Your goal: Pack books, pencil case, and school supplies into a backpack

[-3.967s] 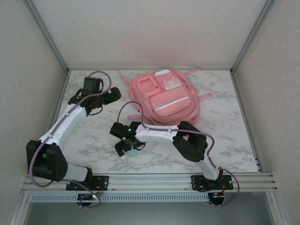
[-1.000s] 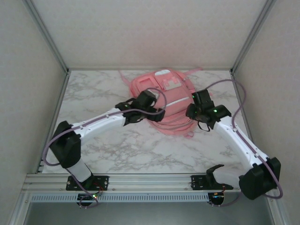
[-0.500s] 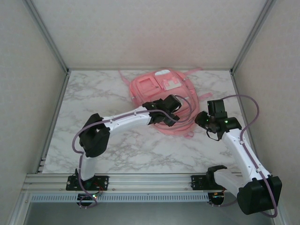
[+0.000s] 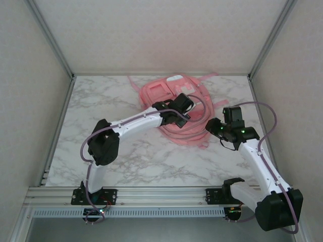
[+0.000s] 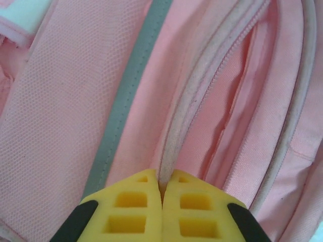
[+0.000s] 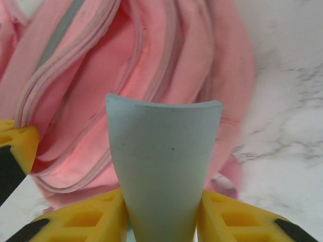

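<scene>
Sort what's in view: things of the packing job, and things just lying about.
Job: backpack; light-blue block, gripped in the right tool; left tool, pinched shut on the backpack's zipper edge.
Just there: marble table; metal frame rail.

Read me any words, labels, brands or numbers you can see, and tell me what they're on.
None can be read. The pink backpack has a white patch, too small to show any print. The light-blue block in the right end effector looks plain.
</scene>
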